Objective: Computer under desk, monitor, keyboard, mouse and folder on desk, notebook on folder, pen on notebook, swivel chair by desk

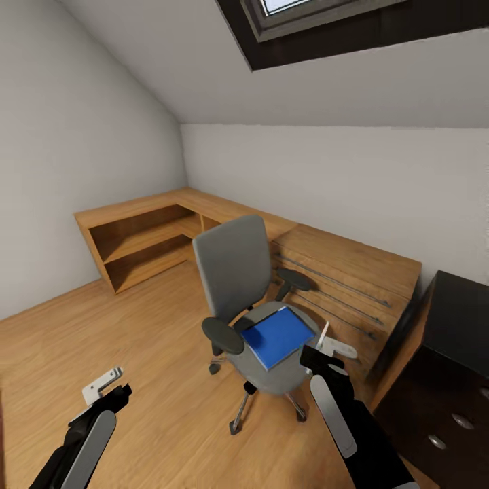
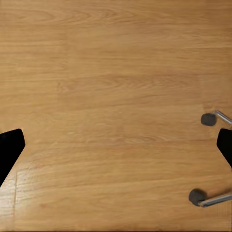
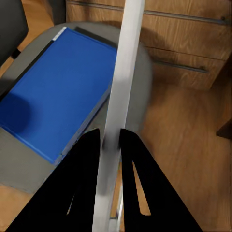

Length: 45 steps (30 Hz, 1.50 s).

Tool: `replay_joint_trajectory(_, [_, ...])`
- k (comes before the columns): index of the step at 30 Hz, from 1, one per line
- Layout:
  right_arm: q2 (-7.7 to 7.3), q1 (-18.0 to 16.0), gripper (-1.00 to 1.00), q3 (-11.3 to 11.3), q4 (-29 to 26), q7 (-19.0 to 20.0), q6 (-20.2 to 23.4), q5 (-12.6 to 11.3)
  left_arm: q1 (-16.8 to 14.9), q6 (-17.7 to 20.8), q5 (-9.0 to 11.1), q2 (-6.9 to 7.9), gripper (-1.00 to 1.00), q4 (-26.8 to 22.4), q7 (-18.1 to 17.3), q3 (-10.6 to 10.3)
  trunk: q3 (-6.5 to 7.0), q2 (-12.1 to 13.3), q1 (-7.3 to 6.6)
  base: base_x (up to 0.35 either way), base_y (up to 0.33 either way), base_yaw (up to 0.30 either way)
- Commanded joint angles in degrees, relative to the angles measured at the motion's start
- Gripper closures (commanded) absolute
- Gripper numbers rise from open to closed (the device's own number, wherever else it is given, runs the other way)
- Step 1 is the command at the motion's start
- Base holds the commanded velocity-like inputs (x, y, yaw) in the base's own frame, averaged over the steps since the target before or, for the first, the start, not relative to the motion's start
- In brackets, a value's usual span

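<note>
The left gripper (image 1: 109, 384) hangs idle over bare floor (image 1: 102, 326), fingers apart. The folder (image 1: 277, 335) lies on the swivel chair (image 1: 234, 272) seat, toward its front edge. The right gripper (image 1: 324, 348), fingers clamped on a pale stick, probably the pen (image 3: 121, 96), hovers beside the folder, presumably awaiting stacking.
</note>
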Motion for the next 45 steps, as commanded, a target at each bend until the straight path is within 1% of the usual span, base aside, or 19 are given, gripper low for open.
replay_joint_trajectory(1, [-0.01,0.0,1.0,0.1,-0.1,-0.4,0.1,-0.4,0.0,0.2,0.4,0.02,-1.0,-0.1,0.3,0.0,0.13,0.4,-0.26,-0.341,0.0,0.0])
replay_joint_trajectory(14, [0.06,0.0,1.0,0.0,-0.1,-0.4,-0.2,-0.3,0.0,0.2,0.3,0.02,-1.0,-0.1,0.3,0.0,2.47,5.6,-3.12,-0.342,0.0,0.0])
replay_joint_trajectory(22, [0.0,0.0,1.0,0.0,-0.1,-0.5,-0.3,-0.3,0.0,0.3,0.5,0.02,-1.0,0.0,0.4,-0.2,4.29,8.8,-4.87,-0.342,0.0,-0.01])
replay_joint_trajectory(27, [0.06,0.0,1.0,0.0,-0.1,-0.5,-0.3,-0.2,0.0,0.3,0.5,0.02,-1.0,0.1,0.4,-0.7,5.21,10.8,-5.97,-0.118,0.0,-0.003])
replay_joint_trajectory(28, [0.05,0.0,1.0,0.0,-0.1,-0.5,-0.2,-0.2,0.0,0.3,0.5,0.02,-1.0,0.2,0.4,-1.1,5.39,11.2,-6.19,-0.01,0.0,0.0])
replay_joint_trajectory(29, [-0.01,0.0,1.0,0.0,-0.3,-0.5,-0.2,-0.2,0.0,0.3,0.5,0.02,-1.0,0.2,0.4,-3.8,5.57,11.6,-6.41,0.0,0.0,0.0])
replay_joint_trajectory(30, [-0.01,0.0,1.0,0.0,-0.2,-0.5,-0.2,-0.2,0.0,0.3,0.4,0.02,-1.0,0.2,0.4,-5.8,5.75,12.0,-6.63,0.0,0.0,-0.038])
replay_joint_trajectory(31, [-0.01,0.0,1.0,-0.1,-0.3,-0.5,-0.2,-0.2,0.0,0.3,0.3,0.02,-1.0,0.2,0.4,-8.3,5.93,12.4,-6.85,0.0,0.0,-0.136])
replay_joint_trajectory(32, [-0.04,0.0,1.0,-0.1,-0.3,-0.5,-0.2,-0.2,0.0,0.3,0.3,0.02,-1.0,0.2,0.4,-9.9,6.11,12.8,-7.07,0.0,0.0,-0.18])
replay_joint_trajectory(33, [-0.07,0.0,1.0,-0.1,-0.3,-0.5,-0.2,-0.2,0.0,0.3,0.3,0.02,-1.0,0.1,0.4,-12.6,6.29,13.2,-7.29,0.0,0.0,-0.221])
replay_joint_trajectory(35, [-0.09,0.0,1.0,-0.2,-0.3,-0.5,-0.2,-0.2,0.0,0.3,0.2,0.02,-1.0,0.0,0.5,-16.4,6.65,14.0,-7.73,0.0,0.0,-0.242])
replay_joint_trajectory(36, [-0.09,0.0,1.0,-0.2,-0.3,-0.5,-0.2,-0.2,0.0,0.3,0.2,0.02,-1.0,0.0,0.5,-17.3,6.83,14.4,-7.95,0.0,0.0,-0.25])
replay_joint_trajectory(38, [-0.13,0.0,1.0,-0.2,-0.4,-0.5,-0.1,-0.2,0.0,0.3,0.1,0.02,-1.0,-0.3,0.5,-20.4,7.18,15.2,-8.39,0.0,0.0,-0.258])
replay_joint_trajectory(39, [-0.14,0.0,1.0,-0.2,-0.4,-0.5,-0.1,-0.2,0.0,0.2,0.1,0.02,-1.0,-0.4,0.5,-21.0,7.36,15.6,-8.61,0.0,0.0,-0.261])
replay_joint_trajectory(41, [-0.22,0.0,1.0,-0.2,-0.4,-0.5,0.0,-0.2,0.0,0.2,0.1,0.06,-1.0,-1.2,0.6,-23.1,7.72,16.4,-9.05,0.0,0.0,-0.265])
replay_joint_trajectory(43, [-0.27,0.0,1.0,-0.2,-0.4,-0.5,0.1,-0.2,0.0,0.1,0.2,0.13,-1.0,-2.3,0.7,-24.3,8.08,17.2,-9.49,0.0,0.0,-0.267])
replay_joint_trajectory(45, [-0.39,0.0,1.0,-0.2,-0.5,-0.5,0.1,-0.3,0.0,0.1,0.3,0.17,-1.0,-2.8,0.7,-24.9,8.08,17.2,-9.49,0.0,0.0,-0.268])
